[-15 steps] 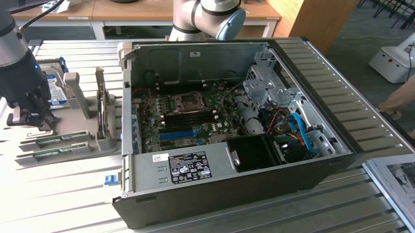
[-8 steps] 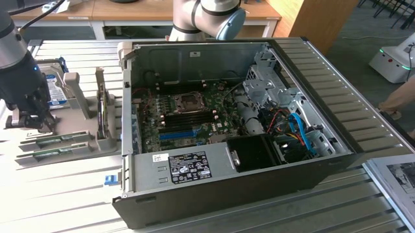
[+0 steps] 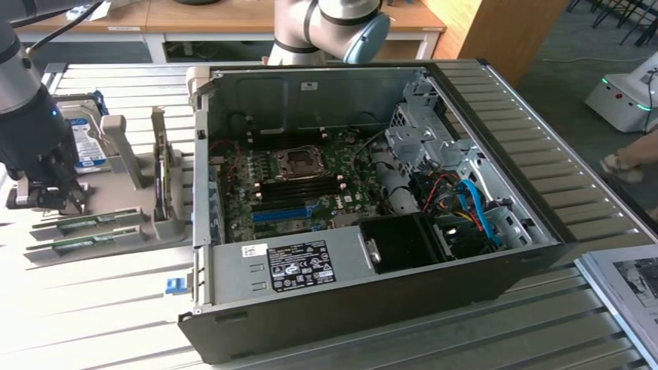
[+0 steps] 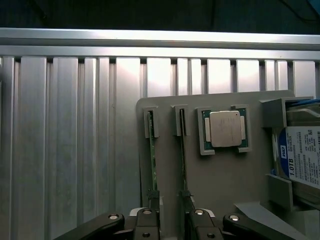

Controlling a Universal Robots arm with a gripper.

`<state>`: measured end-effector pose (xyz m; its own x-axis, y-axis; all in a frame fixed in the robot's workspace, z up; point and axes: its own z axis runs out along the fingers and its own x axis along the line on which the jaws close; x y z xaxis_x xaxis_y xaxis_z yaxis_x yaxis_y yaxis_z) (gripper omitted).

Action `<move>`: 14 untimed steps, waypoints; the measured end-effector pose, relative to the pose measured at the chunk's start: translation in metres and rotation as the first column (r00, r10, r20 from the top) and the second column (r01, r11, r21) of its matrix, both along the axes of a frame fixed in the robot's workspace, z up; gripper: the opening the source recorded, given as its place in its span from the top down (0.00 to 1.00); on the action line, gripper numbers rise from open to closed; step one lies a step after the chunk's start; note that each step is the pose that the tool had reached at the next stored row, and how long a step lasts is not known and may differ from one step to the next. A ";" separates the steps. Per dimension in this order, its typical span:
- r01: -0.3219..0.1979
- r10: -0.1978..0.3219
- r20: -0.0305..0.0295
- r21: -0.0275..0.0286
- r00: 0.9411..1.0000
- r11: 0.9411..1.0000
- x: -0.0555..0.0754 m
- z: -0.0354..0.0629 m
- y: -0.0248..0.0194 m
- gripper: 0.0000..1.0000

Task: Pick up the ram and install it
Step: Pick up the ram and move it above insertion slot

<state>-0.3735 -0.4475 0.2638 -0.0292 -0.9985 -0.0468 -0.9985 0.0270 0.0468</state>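
Hovering our gripper, jaws spread and holding nothing, over the ram standing on edge in the grey tray at the exterior view's left, we judge it light, stiff, fragile: best pinched across its flat faces.

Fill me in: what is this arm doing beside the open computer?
The arm's gripper hangs open over a gray parts holder, which sits on the exterior view's left of the open computer case. Two ram sticks stand on edge in the holder's slots, directly below the gripper, which holds nothing. A processor chip and a hard drive sit in the same holder. The ram has not been picked up yet.
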 end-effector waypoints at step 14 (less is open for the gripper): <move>0.000 0.000 0.000 0.000 1.000 1.000 0.004 0.0000 -0.0028 0.71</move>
